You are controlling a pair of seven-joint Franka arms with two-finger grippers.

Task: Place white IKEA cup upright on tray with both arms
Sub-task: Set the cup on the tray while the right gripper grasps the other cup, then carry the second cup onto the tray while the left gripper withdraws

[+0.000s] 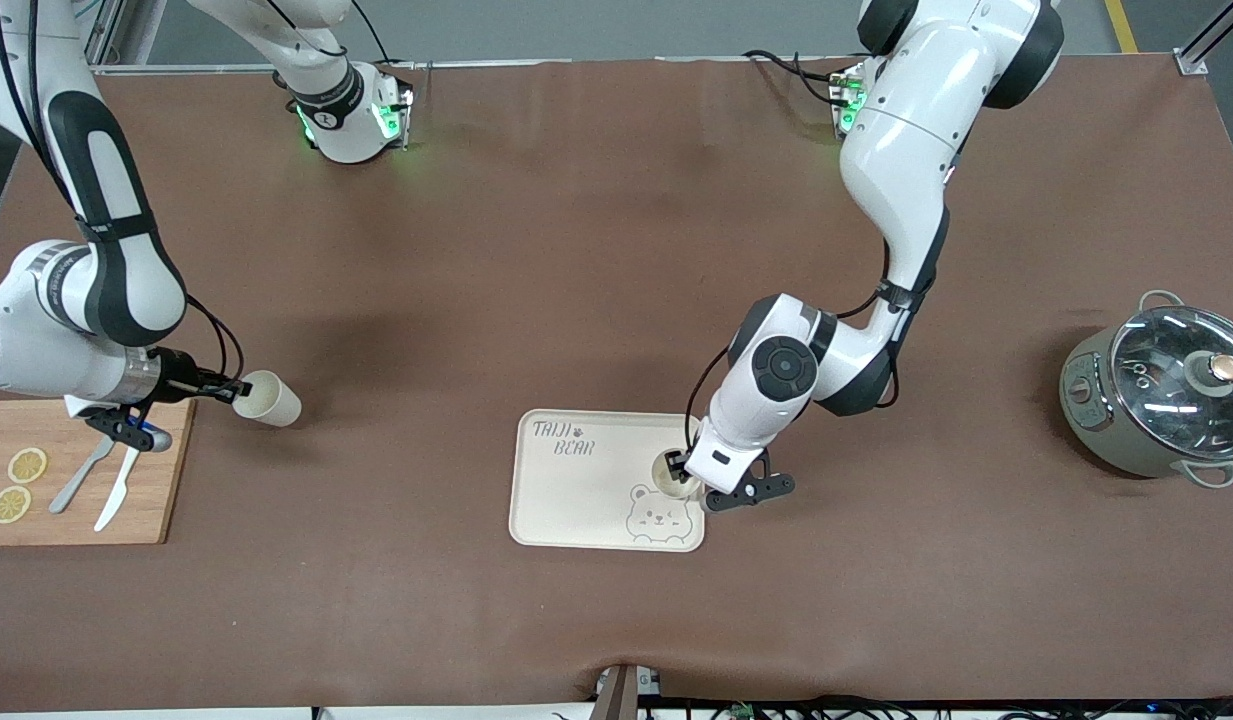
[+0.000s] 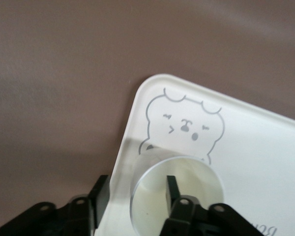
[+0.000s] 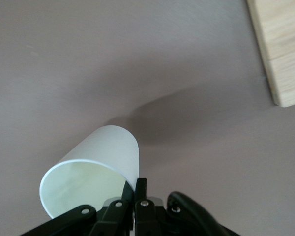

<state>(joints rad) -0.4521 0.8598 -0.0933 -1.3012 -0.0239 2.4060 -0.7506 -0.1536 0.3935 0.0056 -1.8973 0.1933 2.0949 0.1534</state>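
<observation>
Cups are seen in two places, and the coming move turns on how each lies to its jaws. One white cup [image 1: 676,473] stands upright on the tray [image 1: 576,500], at the tray's edge toward the left arm's end of the worktop, just beside the bear face [image 1: 659,517]. The left gripper [image 1: 688,470] is set over it; in the left wrist view one finger [image 2: 173,187] is seen inside the mouth of this cup [image 2: 177,196] and the other outside the wall, with a gap showing, so the jaws are judged parted and the rim released rather than pinched.

A second white cup [image 1: 267,398] is held tilted near its side, mouth toward the right gripper [image 1: 234,388] and base pointing toward the middle of the worktop, just above the brown surface beside the wooden cutting board [image 1: 76,480]. In the right wrist view the jaws are clenched on the rim of that cup [image 3: 91,184], one finger [image 3: 140,194] pressed against the wall.

The long axis of the held cup is thus close to level and points roughly toward the tray, which lies well apart from it. It is judged that this cup must be turned mouth-up as it is carried, and set on bare tray near the lettering [image 1: 564,437], clear of the standing cup.
</observation>
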